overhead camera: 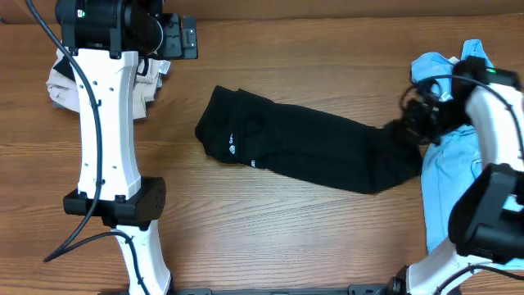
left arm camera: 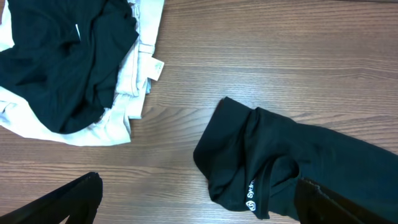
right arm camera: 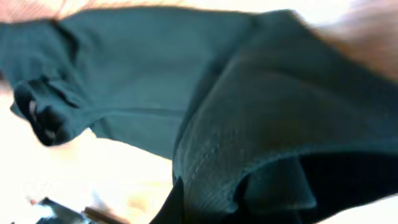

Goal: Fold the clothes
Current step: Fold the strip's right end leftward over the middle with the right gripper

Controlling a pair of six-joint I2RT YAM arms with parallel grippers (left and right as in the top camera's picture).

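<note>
A black garment (overhead camera: pixel 303 147) lies stretched across the middle of the wooden table, its logo end to the left. My right gripper (overhead camera: pixel 403 129) is at its right end and is shut on the black fabric, which is bunched there. In the right wrist view the black garment (right arm camera: pixel 261 112) fills much of the frame and hides part of the jaws. My left gripper (overhead camera: pixel 182 38) hovers at the far left, open and empty. In the left wrist view its fingers (left arm camera: pixel 199 205) are spread wide above bare wood beside the garment's logo end (left arm camera: pixel 280 162).
A pile of white and black clothes (overhead camera: pixel 61 82) lies at the far left, also in the left wrist view (left arm camera: pixel 62 68). A light blue garment (overhead camera: pixel 454 164) lies along the right edge under my right arm.
</note>
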